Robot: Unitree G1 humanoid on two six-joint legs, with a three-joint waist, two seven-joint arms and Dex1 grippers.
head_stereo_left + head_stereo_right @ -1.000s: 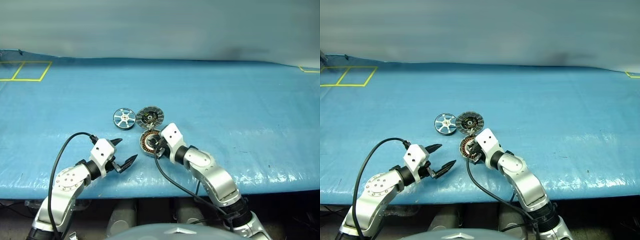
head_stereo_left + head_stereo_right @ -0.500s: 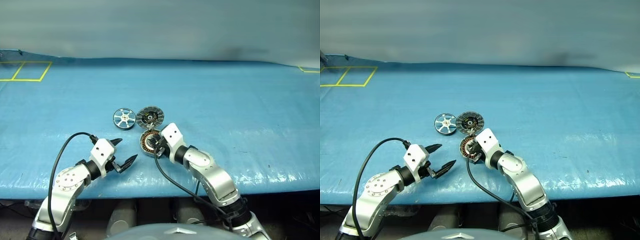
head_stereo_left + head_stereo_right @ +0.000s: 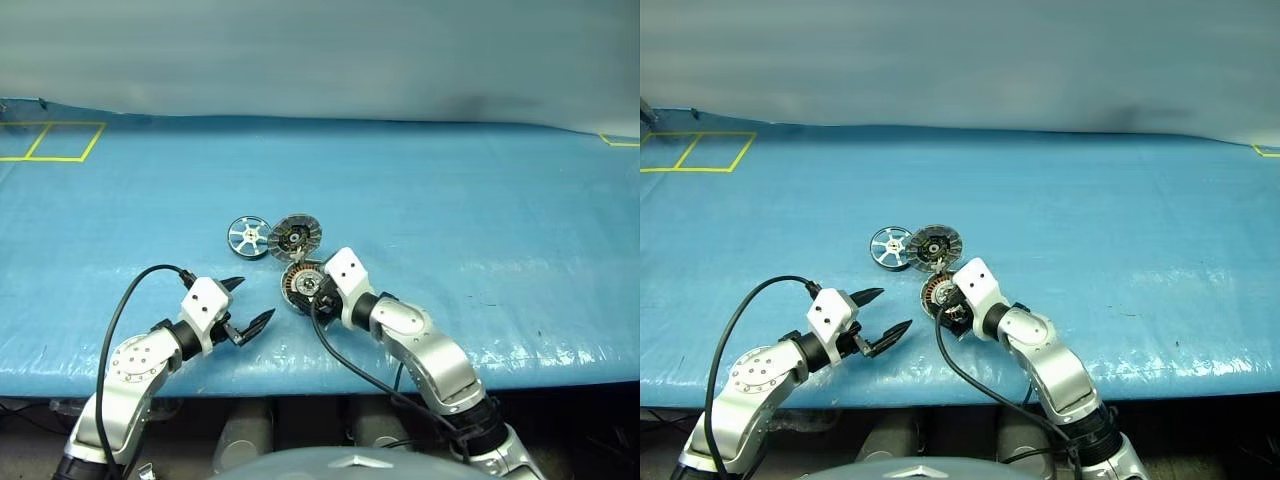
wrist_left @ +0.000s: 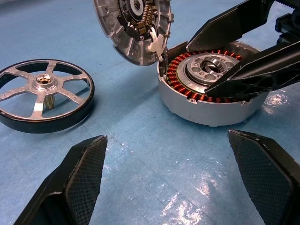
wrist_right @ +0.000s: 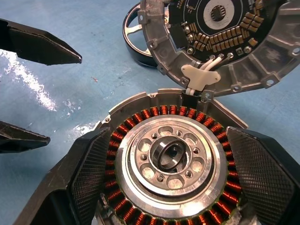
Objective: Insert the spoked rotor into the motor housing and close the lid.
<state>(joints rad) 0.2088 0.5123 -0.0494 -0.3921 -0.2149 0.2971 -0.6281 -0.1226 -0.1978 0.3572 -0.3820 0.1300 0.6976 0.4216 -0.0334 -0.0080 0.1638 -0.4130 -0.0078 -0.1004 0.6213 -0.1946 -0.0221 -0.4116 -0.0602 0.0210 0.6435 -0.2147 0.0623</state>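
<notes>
Right wrist view: the housing (image 5: 171, 159) is seen lying open-side up between the right gripper's (image 3: 308, 288) two fingers (image 5: 91, 164), which stand spread on either side of its wall; actual contact cannot be told. Copper windings ring a pale hub. The lid (image 5: 220, 42) is tilted up, joined to the housing rim at about 12 o'clock by white wires and a pale clip. The rotor (image 3: 248, 237) lies flat on the blue tarp (image 3: 450, 200), at about 10 o'clock from the housing, just beside the lid's edge. The left gripper (image 3: 247, 303) is held with fingers apart and nothing between them, at about 8 o'clock from the housing, near but clear of it.
</notes>
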